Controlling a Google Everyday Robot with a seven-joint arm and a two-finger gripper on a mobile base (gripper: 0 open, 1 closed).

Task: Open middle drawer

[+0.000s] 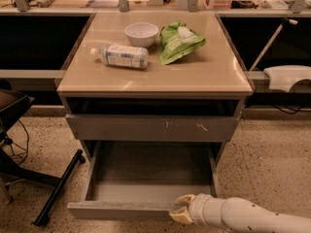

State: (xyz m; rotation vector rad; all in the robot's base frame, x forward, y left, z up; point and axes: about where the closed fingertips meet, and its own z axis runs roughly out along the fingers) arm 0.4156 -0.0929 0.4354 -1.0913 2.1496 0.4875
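The middle drawer (pixel 121 210) is pulled far out of the cabinet, and its grey inside (pixel 150 171) shows bare. My gripper (pixel 182 208) is at the right part of the drawer's front panel. Its pale fingers (pixel 186 198) close over the panel's top edge, one inside and one outside. The white arm comes in from the lower right. Above the drawer is a shut grey front with white scratches (pixel 153 128), with a dark open slot above that.
On the tan cabinet top (pixel 214 74) lie a white bowl (pixel 141 33), a plastic bottle on its side (pixel 121 56) and a green bag (pixel 179 42). A black chair base (pixel 56 191) stands at the left on the speckled floor. A white object (pixel 287 76) sits at the right.
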